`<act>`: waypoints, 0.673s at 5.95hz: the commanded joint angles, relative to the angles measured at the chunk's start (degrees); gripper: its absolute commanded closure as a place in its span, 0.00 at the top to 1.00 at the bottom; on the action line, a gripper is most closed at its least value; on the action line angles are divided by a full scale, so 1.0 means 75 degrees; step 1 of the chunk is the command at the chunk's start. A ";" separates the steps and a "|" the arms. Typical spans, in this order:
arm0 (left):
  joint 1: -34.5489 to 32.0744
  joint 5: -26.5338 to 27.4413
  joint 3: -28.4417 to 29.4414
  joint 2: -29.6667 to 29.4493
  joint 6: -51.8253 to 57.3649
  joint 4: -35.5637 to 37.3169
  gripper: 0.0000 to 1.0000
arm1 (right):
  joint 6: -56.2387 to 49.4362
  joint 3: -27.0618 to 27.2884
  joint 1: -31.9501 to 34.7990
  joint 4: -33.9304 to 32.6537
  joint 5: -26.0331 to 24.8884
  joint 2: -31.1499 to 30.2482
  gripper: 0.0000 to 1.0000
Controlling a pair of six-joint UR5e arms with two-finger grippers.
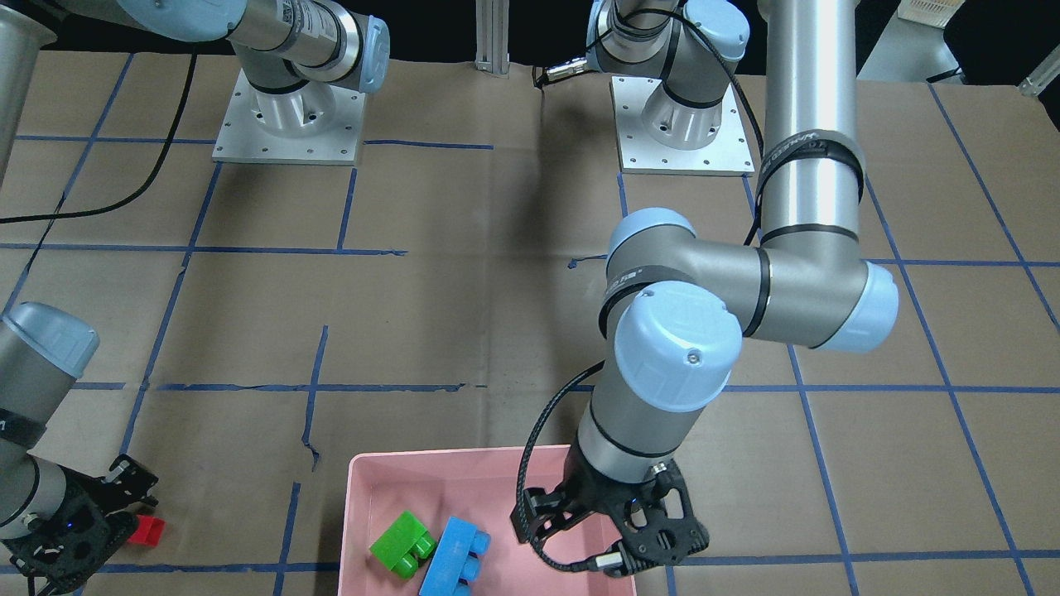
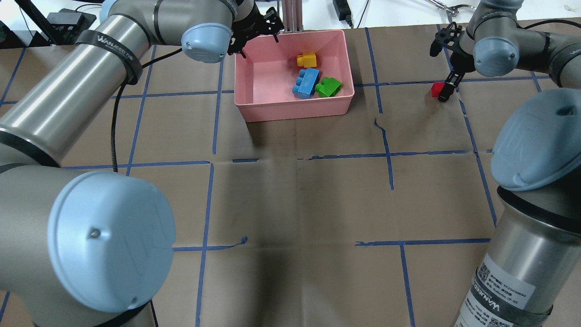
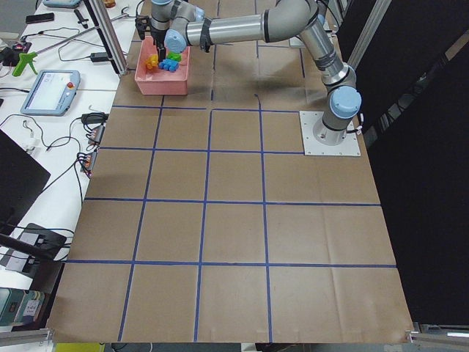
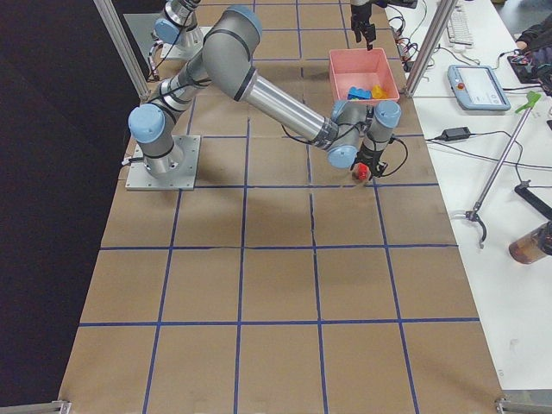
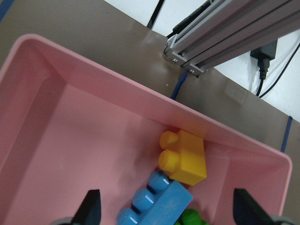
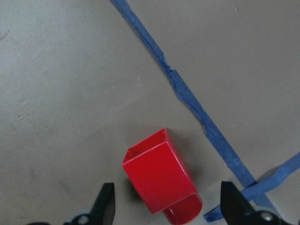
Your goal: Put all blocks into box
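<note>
The pink box [image 2: 299, 109] stands at the table's far edge. In it lie the yellow brick [image 2: 307, 59], the light blue brick [image 2: 307, 83] and the green brick [image 2: 329, 86]. My left gripper [image 2: 258, 43] hangs open and empty over the box's far left corner. Its wrist view shows the yellow brick [image 5: 185, 157] and the blue brick [image 5: 157, 204] below. The red brick [image 2: 437, 89] lies tipped on the paper to the right of the box. My right gripper [image 2: 445, 91] is open and low around it; the red brick [image 6: 159, 176] sits between the fingers [image 6: 105, 206], untouched.
An aluminium frame post [image 5: 225, 37] stands just behind the box. The two arm bases [image 1: 290, 116] [image 1: 683, 124] are bolted on the robot's side. Blue tape lines cross the brown paper. A side bench with a tablet [image 3: 50, 92] and cables runs beyond the box.
</note>
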 commanded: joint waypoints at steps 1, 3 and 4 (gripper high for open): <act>0.0250 0.1012 -0.1287 0.1664 0.2353 -0.1522 0.99 | 0.0001 -0.0003 0.0013 -0.0015 0.0000 -0.0003 0.42; 0.0707 0.0979 -0.2203 0.2780 0.3215 -0.2287 0.99 | 0.0001 -0.0038 0.0036 -0.0015 0.0012 -0.0015 0.23; 0.0790 0.0991 -0.2323 0.3157 0.3483 -0.2674 0.99 | 0.0082 -0.0039 0.0060 -0.0038 0.0012 -0.0119 0.20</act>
